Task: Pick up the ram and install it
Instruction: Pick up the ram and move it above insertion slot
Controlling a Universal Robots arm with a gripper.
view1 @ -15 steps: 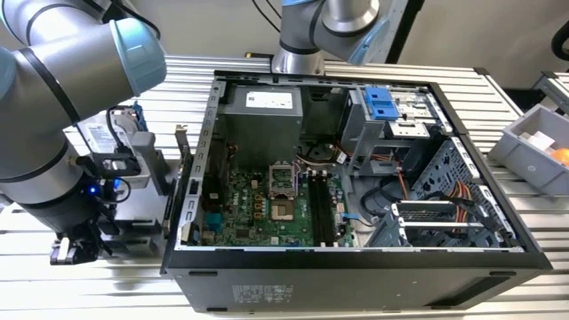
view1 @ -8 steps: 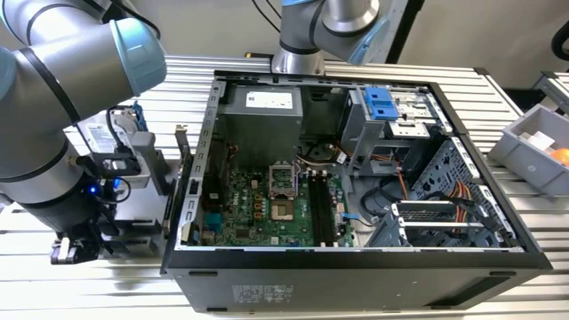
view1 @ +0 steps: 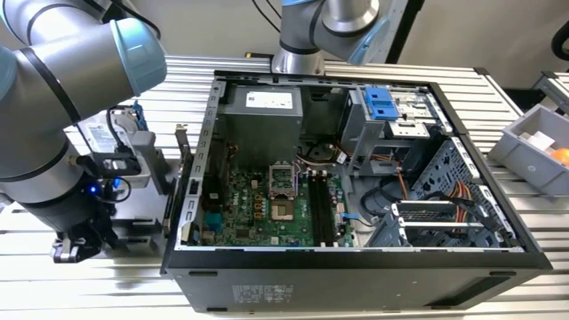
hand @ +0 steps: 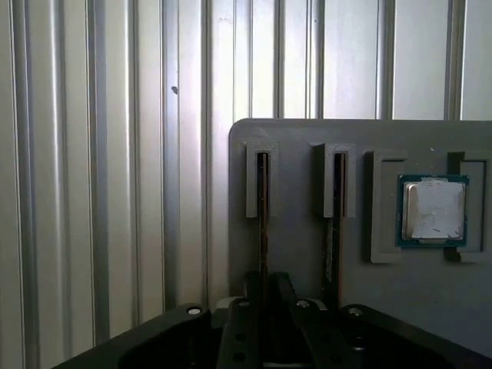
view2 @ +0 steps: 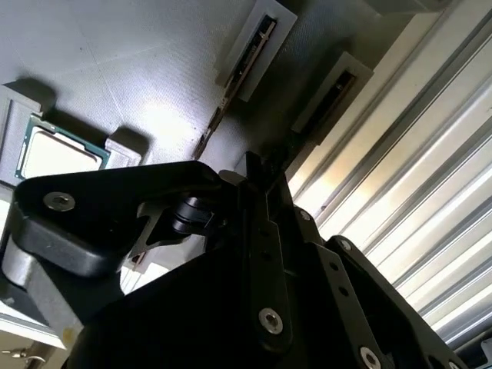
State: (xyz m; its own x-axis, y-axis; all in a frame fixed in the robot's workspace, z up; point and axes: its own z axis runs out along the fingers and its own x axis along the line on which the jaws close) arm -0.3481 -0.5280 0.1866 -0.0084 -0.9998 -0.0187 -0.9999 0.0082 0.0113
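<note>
- Now the gripper (hand: 264, 283) is hanging at the exterior view's lower left, over the gray holder (hand: 292, 132).
- Its fingers (hand: 281, 296) are set narrowly around the ram (hand: 263, 207), which is standing upright in its holder slot.

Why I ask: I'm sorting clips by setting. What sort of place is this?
Probably a robotics lab bench for computer assembly: an open computer case lies on a ribbed metal table, a robot arm stands beside it, and a grey tray holds a processor chip.

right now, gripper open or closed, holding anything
gripper: at the ram standing in the grey holder; closed around it, whether gripping cannot be told
</note>
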